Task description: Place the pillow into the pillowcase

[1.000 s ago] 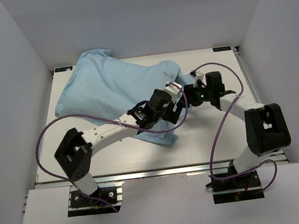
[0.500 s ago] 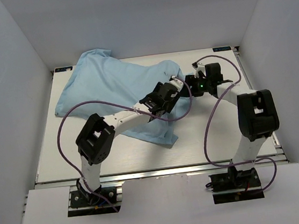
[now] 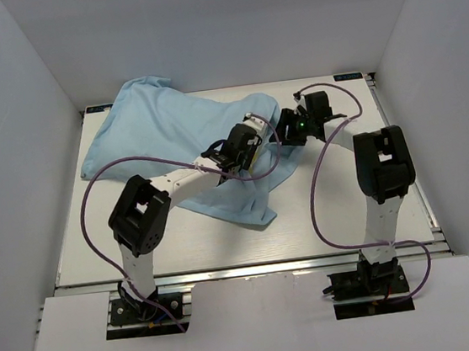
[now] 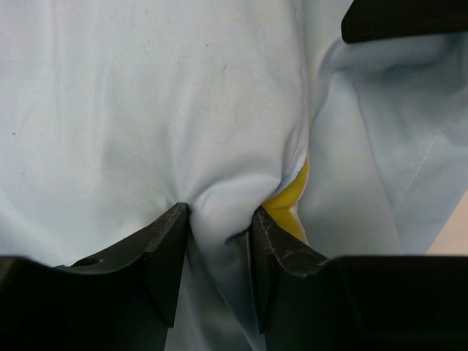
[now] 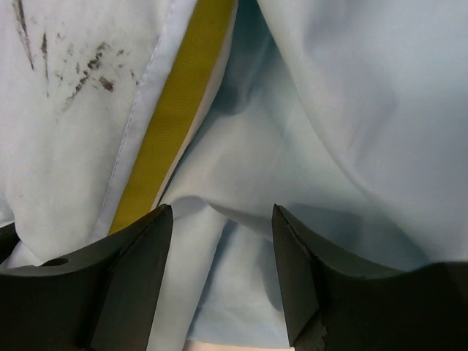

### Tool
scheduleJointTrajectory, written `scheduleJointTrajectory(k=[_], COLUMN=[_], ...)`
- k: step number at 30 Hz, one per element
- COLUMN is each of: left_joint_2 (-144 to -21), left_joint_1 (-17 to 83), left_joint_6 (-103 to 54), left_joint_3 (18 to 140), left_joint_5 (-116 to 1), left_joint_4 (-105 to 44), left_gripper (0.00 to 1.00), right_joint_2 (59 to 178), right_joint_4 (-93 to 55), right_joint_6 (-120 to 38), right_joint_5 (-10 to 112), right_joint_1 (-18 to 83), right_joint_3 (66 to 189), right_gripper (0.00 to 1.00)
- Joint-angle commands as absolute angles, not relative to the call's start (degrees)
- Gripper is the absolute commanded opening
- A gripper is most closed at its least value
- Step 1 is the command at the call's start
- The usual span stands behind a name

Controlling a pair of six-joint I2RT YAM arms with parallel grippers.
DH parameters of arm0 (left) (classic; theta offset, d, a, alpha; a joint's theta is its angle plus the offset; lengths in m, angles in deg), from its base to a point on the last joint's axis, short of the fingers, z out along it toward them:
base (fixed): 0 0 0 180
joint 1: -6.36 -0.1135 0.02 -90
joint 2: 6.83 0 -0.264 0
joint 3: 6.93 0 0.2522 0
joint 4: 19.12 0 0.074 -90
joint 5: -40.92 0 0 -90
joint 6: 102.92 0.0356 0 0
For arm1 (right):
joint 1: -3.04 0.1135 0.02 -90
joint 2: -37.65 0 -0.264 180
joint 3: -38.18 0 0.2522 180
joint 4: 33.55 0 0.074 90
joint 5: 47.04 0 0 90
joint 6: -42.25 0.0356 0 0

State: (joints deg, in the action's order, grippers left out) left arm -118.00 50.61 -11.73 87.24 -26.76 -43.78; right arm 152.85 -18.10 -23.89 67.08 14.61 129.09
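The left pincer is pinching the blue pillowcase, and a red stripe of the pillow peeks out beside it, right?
Not red: the stripe is yellow. The left wrist view shows the left pincer pinching the pillowcase, with a yellow stripe of the pillow peeking out beside it.

The left arm (image 3: 184,179) and right arm (image 3: 382,165) reach forward, wrists close together. Left jaws pinch a pillowcase (image 4: 219,208) fold; right jaws stand apart.

Almost no words or numbers can be read anywhere. Two small blue-green stickers (image 3: 95,108) (image 3: 347,75) sit at the far corners of the table (image 3: 340,206), and the tiny print on the right one reads roughly 'XDOF'.
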Motion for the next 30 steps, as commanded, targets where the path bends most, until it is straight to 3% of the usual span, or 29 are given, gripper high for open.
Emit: scheduleJointTrajectory(k=[1,9,13,15,19,22,30], left_joint_2=[-113.7,-111.7,-110.2,-109.9,-109.9,-110.0,-112.5], left_joint_1=[48.0,47.1,47.0,46.9,46.8,46.6,44.8], left_joint_6=[-15.0,-17.4,-18.3,-18.4,-18.7,-18.9,-18.5], left_joint_3=[84.8,83.1,82.2,82.0,81.8,81.4,81.0], left_joint_5=[-28.2,-31.1,-31.7,-32.0,-32.3,-32.4,-34.2], left_joint_4=[-43.9,-42.7,-42.0,-42.0,-42.0,-41.8,-41.1], left_gripper=[0.48,0.44,0.42,0.42,0.41,0.41,0.4], right_joint_2=[153.5,156.3,157.8,158.1,158.9,158.9,140.0], right_joint_4=[-15.5,-14.1,-15.1,-16.4,-18.1,-17.4,-19.1], right_joint_6=[-20.2,-11.0,-8.0,-6.7,-7.2,-9.4,-17.0], right_joint_5=[66.2,64.6,65.3,66.4,66.4,68.4,82.4], right_joint_1=[15.6,17.0,17.0,17.1,17.4,16.5,4.8], right_joint_3=[130.3,131.7,134.0,133.8,134.0,133.5,116.6], right_gripper=[0.62,0.61,0.56,0.49,0.18,0.0,0.0])
